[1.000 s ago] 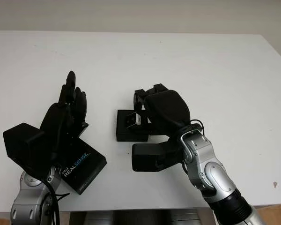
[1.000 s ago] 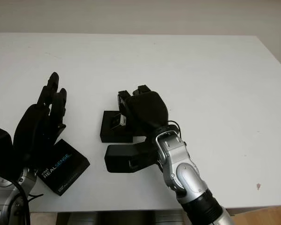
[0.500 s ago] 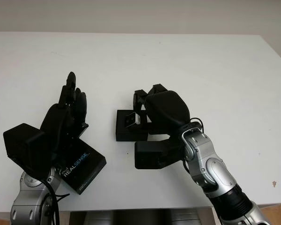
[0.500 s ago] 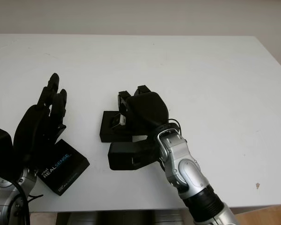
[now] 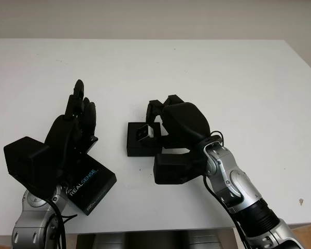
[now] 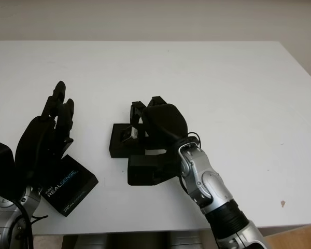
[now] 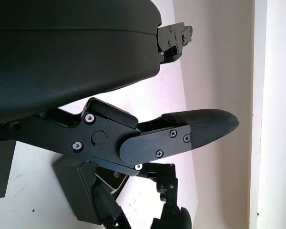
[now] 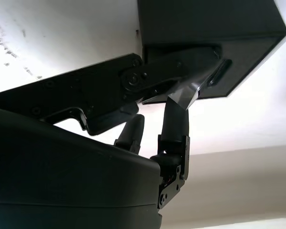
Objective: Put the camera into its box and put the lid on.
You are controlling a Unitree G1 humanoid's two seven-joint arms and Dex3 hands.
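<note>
A small black box (image 5: pixel 137 147) sits open in the middle of the white table (image 5: pixel 238 83). My right hand (image 5: pixel 155 122) hovers over its right side, shut on the silver camera (image 5: pixel 144 133), which hangs tilted at the box's opening. In the right wrist view the camera (image 8: pixel 185 94) is pinched between fingertips (image 8: pixel 174 125) just at the box (image 8: pixel 209 43) mouth. The black lid (image 5: pixel 90 182), printed REALSENSE, lies flat at the front left. My left hand (image 5: pixel 79 111) is open above the lid's far end, holding nothing.
The table's front edge (image 5: pixel 145 228) runs close behind both wrists. Bare white surface stretches across the far half and the right side. In the left wrist view the box (image 7: pixel 81 191) lies beyond my left hand's fingers (image 7: pixel 200 126).
My right hand has turned and sunk a little, staying with the camera at the box's right side. The box has stayed in place. My left hand and the lid have stayed put.
</note>
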